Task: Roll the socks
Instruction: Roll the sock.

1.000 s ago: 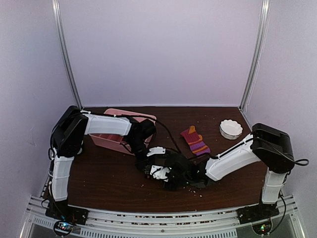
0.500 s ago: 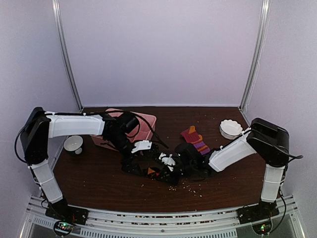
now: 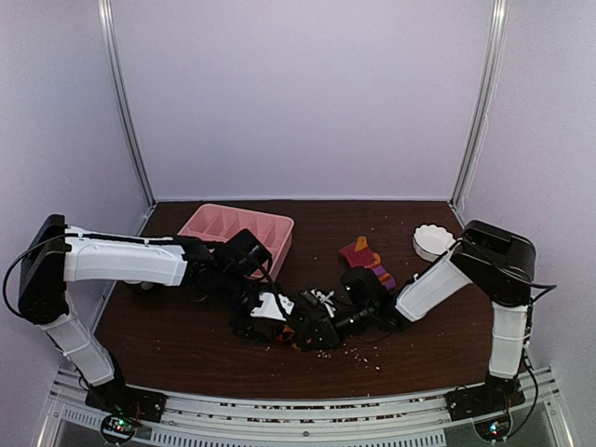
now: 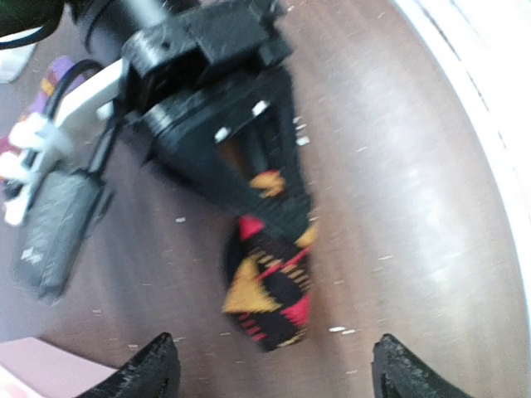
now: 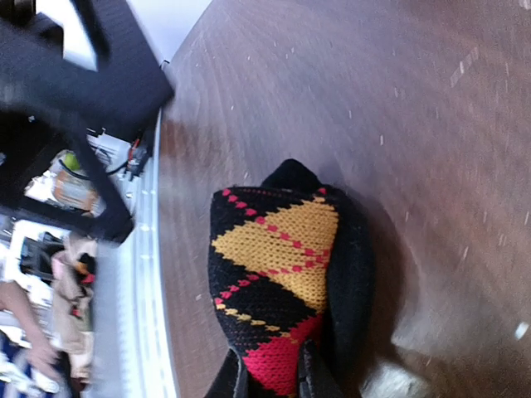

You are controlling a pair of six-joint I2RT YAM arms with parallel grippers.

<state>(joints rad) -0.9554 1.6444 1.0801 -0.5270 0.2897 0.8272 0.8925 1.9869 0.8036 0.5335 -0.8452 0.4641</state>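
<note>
Left arm stretched low to the right, elbow sharply bent, wrist at centre front; left jaws wide apart. Right arm reaches left and low to meet it; right jaws pinched on a sock. Wrists just beside each other.

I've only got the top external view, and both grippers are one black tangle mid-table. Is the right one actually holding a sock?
Observer: Yes. The right wrist view shows the right gripper shut on a black argyle sock with yellow and red diamonds.
Operator: And the other one?
Observer: Open. In the left wrist view the left gripper has its fingertips wide apart, one to each side of that sock and clear of it.
</note>
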